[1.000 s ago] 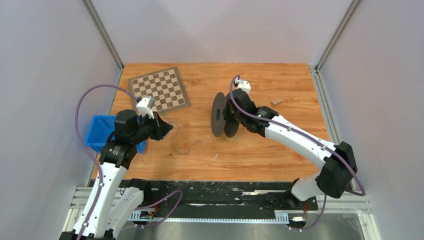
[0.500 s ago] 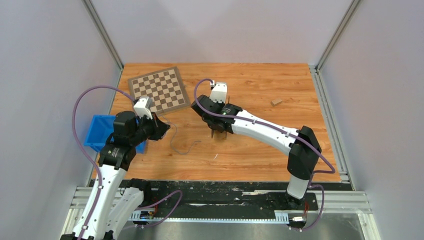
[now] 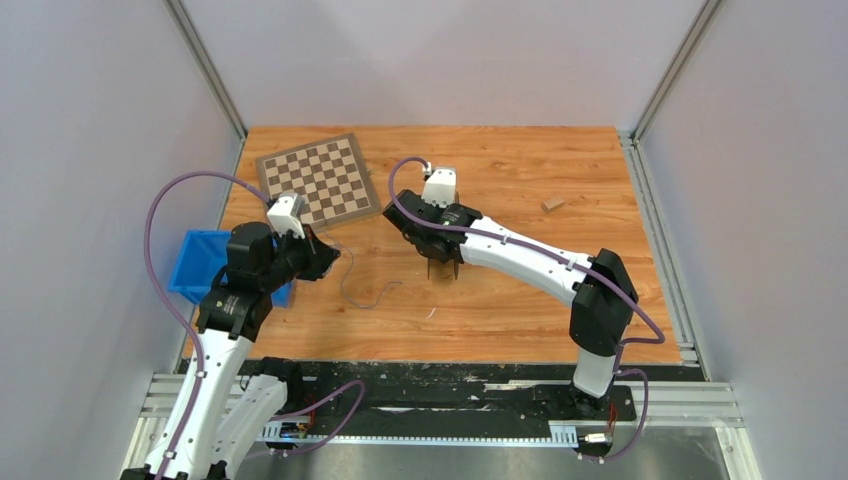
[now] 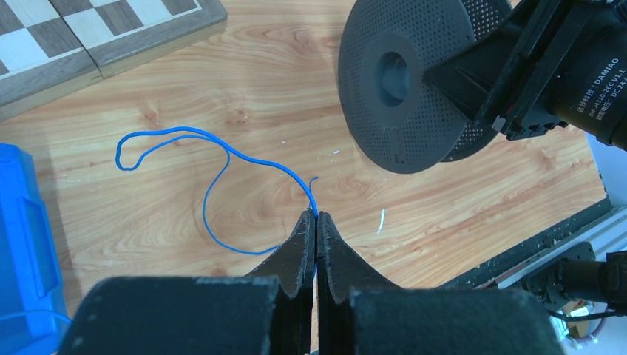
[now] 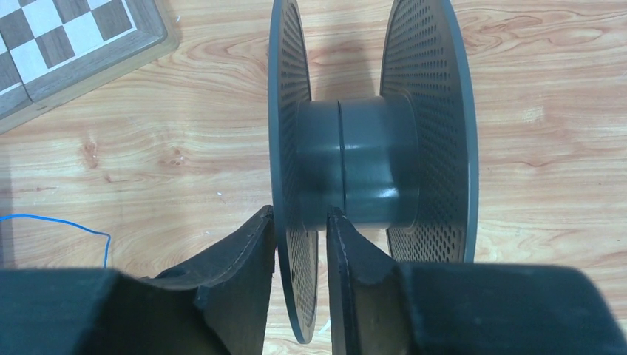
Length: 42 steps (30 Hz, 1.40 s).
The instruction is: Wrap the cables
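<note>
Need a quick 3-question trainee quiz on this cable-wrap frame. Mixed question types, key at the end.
1. True or false: the left gripper is shut on the blue cable.
2. What sits between the right gripper's fingers? A) the blue cable B) one spool disc C) the chessboard
3. Is any cable wound on the spool's hub yet?
Key: 1 true; 2 B; 3 no, the hub is bare.
</note>
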{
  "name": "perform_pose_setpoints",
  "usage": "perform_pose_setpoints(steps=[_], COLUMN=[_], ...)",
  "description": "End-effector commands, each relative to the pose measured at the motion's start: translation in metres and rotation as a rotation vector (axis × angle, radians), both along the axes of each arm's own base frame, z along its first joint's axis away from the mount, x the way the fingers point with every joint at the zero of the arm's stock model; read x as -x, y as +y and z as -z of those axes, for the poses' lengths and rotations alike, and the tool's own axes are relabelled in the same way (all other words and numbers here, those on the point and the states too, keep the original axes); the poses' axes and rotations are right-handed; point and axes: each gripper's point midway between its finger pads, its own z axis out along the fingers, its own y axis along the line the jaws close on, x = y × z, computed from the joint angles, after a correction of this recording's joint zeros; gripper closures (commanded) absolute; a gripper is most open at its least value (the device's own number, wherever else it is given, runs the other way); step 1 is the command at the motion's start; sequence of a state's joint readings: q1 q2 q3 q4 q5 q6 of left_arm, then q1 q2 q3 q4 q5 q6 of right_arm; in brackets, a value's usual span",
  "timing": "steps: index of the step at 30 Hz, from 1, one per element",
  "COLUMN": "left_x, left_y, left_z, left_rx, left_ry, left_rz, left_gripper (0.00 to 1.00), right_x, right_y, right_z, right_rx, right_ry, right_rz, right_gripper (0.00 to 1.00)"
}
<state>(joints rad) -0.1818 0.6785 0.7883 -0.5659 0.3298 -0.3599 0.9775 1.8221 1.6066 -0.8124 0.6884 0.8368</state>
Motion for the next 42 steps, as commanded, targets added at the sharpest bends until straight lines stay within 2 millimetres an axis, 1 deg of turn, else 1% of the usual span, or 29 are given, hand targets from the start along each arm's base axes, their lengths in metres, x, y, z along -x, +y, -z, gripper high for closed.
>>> perform_pose_setpoints(steps=[1, 6, 10, 12, 13, 15, 17, 21, 23, 26, 30, 32, 36, 42], left_x=[-0.002, -0.002, -0.002, -0.002, -0.002, -0.002, -0.002, -0.001, -0.001, -0.001, -0.002, -0.002, -0.002, -0.003], left_y=[0.001, 0.000, 0.000, 0.000, 0.000, 0.000, -0.001, -0.002, -0.003, -0.003, -0.003, -0.003, -0.002, -0.001], left_z=[-0.018, -0.018, -0.018, -0.018, -0.019, -0.019, -0.018, -0.019, -0.019, -0.018, -0.018, -0.019, -0.017, -0.017], left_rx=[-0.010, -0.007, -0.007, -0.007, -0.006, -0.006, -0.003, 0.005, 0.006, 0.007, 0.008, 0.008, 0.005, 0.004], left_ry=[-0.063, -0.064, -0.063, -0.066, -0.068, -0.066, -0.064, -0.064, -0.066, -0.063, -0.061, -0.062, -0.055, -0.058], left_rz=[0.007, 0.010, 0.009, 0.009, 0.009, 0.009, 0.011, 0.020, 0.020, 0.019, 0.020, 0.020, 0.017, 0.009], left_gripper=[1.00, 1.00, 1.00, 1.00, 1.00, 1.00, 1.00, 1.00, 1.00, 1.00, 1.00, 1.00, 1.00, 1.00], right_x=[-0.005, -0.005, -0.006, -0.004, -0.005, -0.001, 0.004, 0.016, 0.019, 0.019, 0.022, 0.023, 0.023, 0.023], right_y=[0.007, 0.009, 0.011, 0.012, 0.014, 0.018, 0.027, 0.037, 0.037, 0.035, 0.035, 0.033, 0.029, 0.028], right_z=[-0.018, -0.020, -0.020, -0.020, -0.025, -0.031, -0.038, -0.041, -0.037, -0.042, -0.050, -0.051, -0.050, -0.052], right_rx=[-0.037, -0.027, -0.008, 0.000, -0.011, -0.023, -0.050, -0.046, -0.029, -0.002, 0.008, 0.008, -0.001, -0.004], right_ry=[-0.021, -0.023, -0.033, -0.045, -0.065, -0.089, -0.119, -0.161, -0.178, -0.215, -0.255, -0.267, -0.263, -0.268], right_rz=[-0.009, -0.033, -0.089, -0.127, -0.149, -0.209, -0.312, -0.501, -0.552, -0.593, -0.647, -0.648, -0.635, -0.627], right_gripper=[0.69, 0.70, 0.84, 0.88, 0.89, 0.90, 0.90, 0.89, 0.89, 0.90, 0.89, 0.86, 0.76, 0.69])
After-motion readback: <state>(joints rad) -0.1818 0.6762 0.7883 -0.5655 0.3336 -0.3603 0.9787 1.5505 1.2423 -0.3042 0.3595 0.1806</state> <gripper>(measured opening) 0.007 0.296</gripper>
